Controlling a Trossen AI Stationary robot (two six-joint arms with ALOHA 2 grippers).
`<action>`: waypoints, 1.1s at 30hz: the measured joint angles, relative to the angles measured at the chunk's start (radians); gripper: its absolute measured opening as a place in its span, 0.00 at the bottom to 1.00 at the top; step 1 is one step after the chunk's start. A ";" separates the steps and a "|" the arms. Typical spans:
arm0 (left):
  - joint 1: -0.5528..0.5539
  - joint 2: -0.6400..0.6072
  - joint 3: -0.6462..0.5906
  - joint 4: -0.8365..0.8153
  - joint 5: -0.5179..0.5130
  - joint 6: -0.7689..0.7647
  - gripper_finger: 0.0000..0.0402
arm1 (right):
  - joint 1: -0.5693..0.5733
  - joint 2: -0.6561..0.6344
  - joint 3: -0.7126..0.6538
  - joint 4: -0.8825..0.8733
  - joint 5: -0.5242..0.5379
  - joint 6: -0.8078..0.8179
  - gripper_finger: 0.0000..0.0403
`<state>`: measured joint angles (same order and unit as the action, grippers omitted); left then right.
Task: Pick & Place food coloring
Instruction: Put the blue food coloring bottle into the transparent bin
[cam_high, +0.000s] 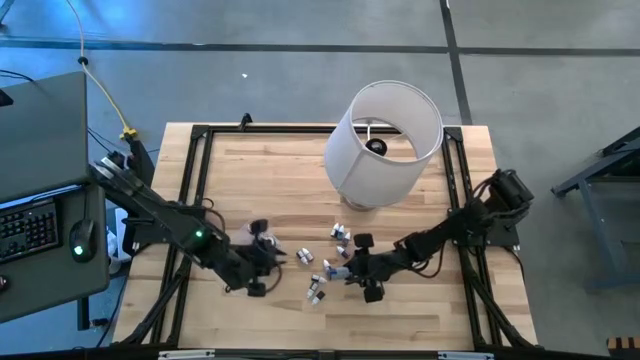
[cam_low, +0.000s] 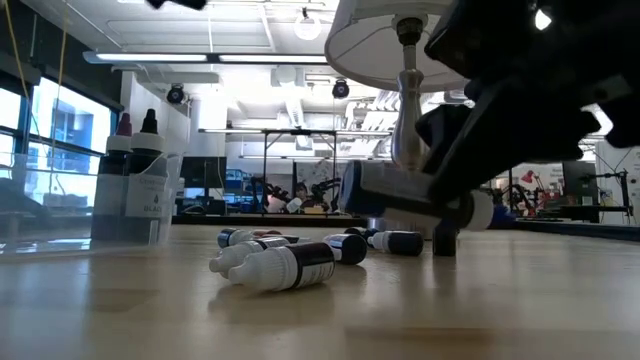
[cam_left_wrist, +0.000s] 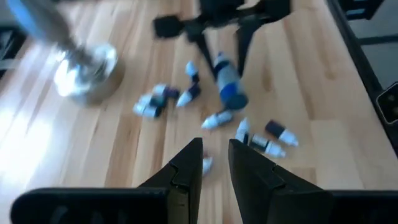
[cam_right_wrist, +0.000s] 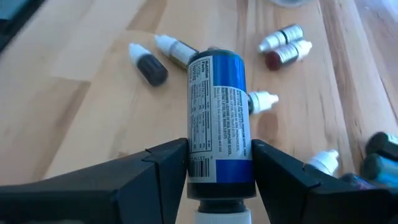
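Observation:
Several tiny food coloring bottles (cam_high: 338, 236) lie on their sides on the wooden table, also seen in the low view (cam_low: 290, 265). My right gripper (cam_high: 352, 272) hovers over them, shut on a larger blue-labelled bottle (cam_right_wrist: 219, 118). My left gripper (cam_high: 262, 275) hangs above the table to the left of the bottles. Its fingers (cam_left_wrist: 186, 168) are a little apart with nothing between them, and only the white tip of a lying bottle (cam_left_wrist: 207, 163) shows through the gap. My right gripper pinches the blue-labelled bottle between its two fingers, on the label's two sides (cam_right_wrist: 198, 165) near the white-capped end (cam_right_wrist: 221, 214). The fingers slant down from the table's right and lie along the bottle. It hangs roughly level (cam_low: 400, 190), clear of the table.
A white lampshade (cam_high: 385, 140) on a metal stand (cam_low: 405, 110) rises at the far middle, just behind the bottles. A clear tub (cam_low: 130, 205) with two upright bottles stands near my left gripper. Black frame rails (cam_high: 195, 190) run along the table's sides.

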<state>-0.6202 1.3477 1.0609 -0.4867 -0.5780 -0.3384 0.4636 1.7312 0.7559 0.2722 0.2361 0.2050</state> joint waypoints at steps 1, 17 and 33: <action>0.010 0.025 0.000 0.047 0.009 0.044 0.19 | 0.000 0.006 0.000 0.002 -0.003 0.000 0.41; 0.239 0.201 0.001 0.394 0.452 0.178 0.20 | -0.006 0.017 0.001 0.039 0.005 0.003 0.41; 0.280 0.297 0.001 0.557 0.474 0.158 0.50 | -0.006 0.017 0.001 0.048 0.046 -0.004 0.41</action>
<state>-0.3401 1.6443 1.0622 0.0708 -0.1036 -0.1802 0.4576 1.7481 0.7567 0.3199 0.2825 0.2012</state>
